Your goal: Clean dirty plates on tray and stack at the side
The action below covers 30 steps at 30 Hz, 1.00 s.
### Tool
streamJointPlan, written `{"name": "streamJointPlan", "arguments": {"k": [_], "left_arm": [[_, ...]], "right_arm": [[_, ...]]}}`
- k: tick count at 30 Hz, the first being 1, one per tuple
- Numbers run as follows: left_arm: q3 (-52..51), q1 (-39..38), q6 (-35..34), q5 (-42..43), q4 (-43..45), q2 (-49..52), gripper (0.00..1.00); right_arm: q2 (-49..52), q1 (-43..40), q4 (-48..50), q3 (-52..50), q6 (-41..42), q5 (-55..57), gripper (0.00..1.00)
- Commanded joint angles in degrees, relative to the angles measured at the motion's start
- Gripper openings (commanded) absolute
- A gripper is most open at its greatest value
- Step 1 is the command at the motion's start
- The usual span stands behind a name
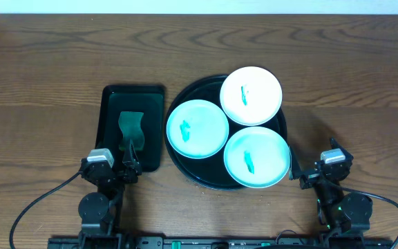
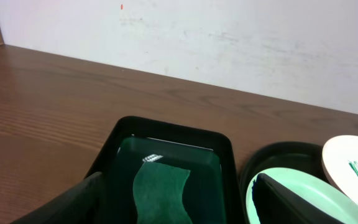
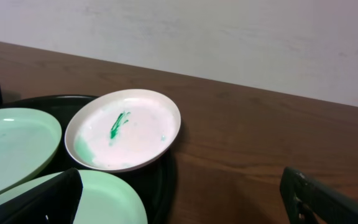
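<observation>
The round black tray (image 1: 183,101) holds three plates, each with a teal-green smear. A white plate (image 1: 251,95) sits at the back, a mint plate (image 1: 197,128) at the left and another mint plate (image 1: 256,157) at the front right. My left gripper (image 1: 130,158) is open and empty over the near end of the rectangular tray. My right gripper (image 1: 301,174) is open and empty just right of the round tray. The right wrist view shows the white plate (image 3: 126,130), both mint plates (image 3: 11,146) (image 3: 110,199) and my open right gripper (image 3: 182,205).
A smaller rectangular black tray (image 1: 109,104) left of the round tray holds a green cloth (image 1: 131,128). The left wrist view shows that cloth (image 2: 160,190), the tray's rim (image 2: 173,127) and my open left gripper (image 2: 179,208). Bare wooden table lies right of the round tray.
</observation>
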Motion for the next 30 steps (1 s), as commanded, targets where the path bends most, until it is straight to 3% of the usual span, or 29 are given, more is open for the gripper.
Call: {"name": "streamJointPlan", "arguments": {"k": [1, 30], "left_arm": [[-1.5, 0.0, 0.5, -0.3, -1.4, -0.3, 0.75], [-1.5, 0.0, -0.2, -0.1, -1.3, -0.3, 0.75]], "right_arm": [[-0.2, 0.3, -0.1, -0.1, 0.6, -0.5, 0.99], [-0.2, 0.3, 0.0, -0.1, 0.7, -0.3, 0.99]]}}
